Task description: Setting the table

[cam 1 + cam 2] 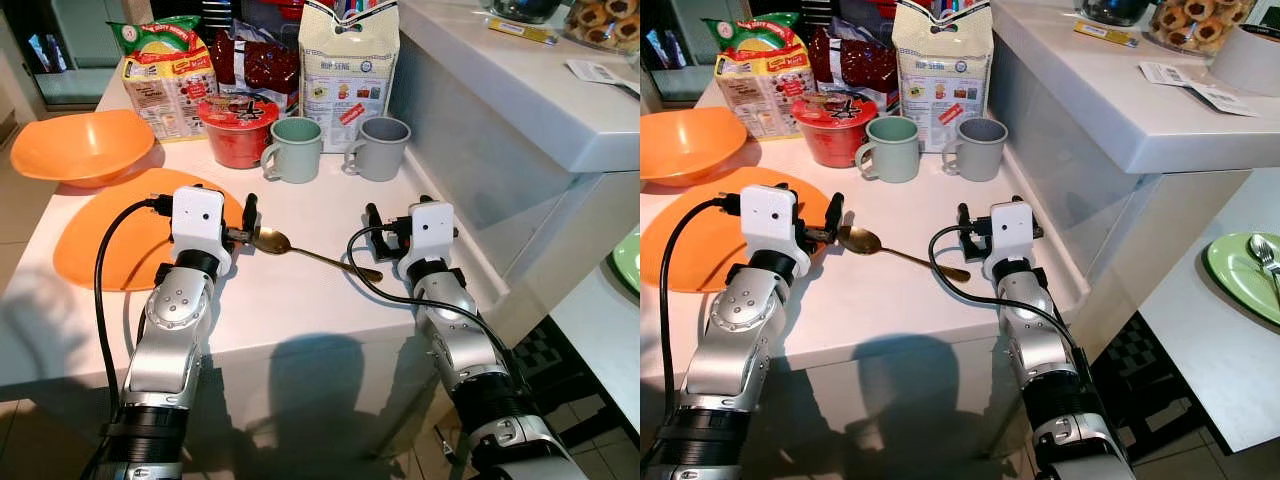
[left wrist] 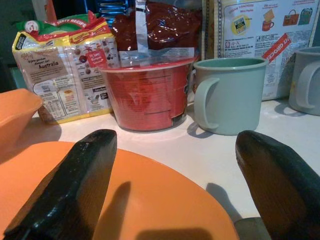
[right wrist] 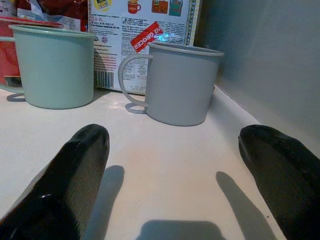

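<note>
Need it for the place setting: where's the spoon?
The spoon lies on the white table between the grippers, bowl beside the left gripper at the orange plate's edge.

On the table (image 1: pixel 330 215) there were two mugs, one green (image 1: pixel 295 149) and one grey (image 1: pixel 383 147), one gold spoon (image 1: pixel 310 253), one orange plate (image 1: pixel 100 235), one orange bowl (image 1: pixel 80 146), one red noodle cup (image 1: pixel 238 129) and three food packets behind them.

white counter (image 1: pixel 300 300): orange plate (image 1: pixel 100 240), spoon (image 1: pixel 310 254), green mug (image 1: pixel 295 149), grey mug (image 1: pixel 382 147).
</note>
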You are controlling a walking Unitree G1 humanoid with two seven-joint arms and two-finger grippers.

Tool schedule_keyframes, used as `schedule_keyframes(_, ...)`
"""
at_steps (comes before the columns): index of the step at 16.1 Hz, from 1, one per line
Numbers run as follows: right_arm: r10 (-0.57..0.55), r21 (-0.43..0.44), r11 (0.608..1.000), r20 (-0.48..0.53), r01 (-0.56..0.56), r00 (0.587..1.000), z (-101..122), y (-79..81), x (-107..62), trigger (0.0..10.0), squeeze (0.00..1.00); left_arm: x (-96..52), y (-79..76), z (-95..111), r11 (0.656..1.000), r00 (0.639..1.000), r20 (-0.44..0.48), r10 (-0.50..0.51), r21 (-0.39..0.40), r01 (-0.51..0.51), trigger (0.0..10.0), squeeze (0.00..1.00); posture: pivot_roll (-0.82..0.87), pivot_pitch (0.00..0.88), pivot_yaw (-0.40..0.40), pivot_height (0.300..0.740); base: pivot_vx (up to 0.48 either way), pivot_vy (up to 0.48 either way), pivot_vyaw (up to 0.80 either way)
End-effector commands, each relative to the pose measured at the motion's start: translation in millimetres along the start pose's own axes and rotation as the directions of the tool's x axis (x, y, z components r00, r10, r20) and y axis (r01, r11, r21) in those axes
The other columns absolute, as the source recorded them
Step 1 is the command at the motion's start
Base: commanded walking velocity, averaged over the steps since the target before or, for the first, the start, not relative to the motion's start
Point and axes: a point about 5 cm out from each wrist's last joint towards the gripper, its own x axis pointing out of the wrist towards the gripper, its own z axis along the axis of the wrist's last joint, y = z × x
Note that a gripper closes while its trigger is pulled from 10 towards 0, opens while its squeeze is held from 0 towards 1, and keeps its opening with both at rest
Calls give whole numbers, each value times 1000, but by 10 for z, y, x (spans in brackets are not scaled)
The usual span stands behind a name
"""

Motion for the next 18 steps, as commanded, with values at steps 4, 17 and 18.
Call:
schedule_keyframes(4,26,-45,999,4,-26,1000,28,4,6,10000,0,25,-35,50,1000,1000,12,-4,3,4,10000,0,160,0,-39,740,0,0,0)
schedule_keyframes(17,49,-17,999,10,-49,999,43,73,23,10000,0,36,-90,-21,995,998,-47,-46,82,50,10000,0,170,0,-41,740,0,0,0)
schedule_keyframes(18,49,-11,999,7,-49,999,37,78,24,10000,0,38,-90,-21,995,998,-48,-47,83,51,10000,0,172,0,-39,740,0,0,0)
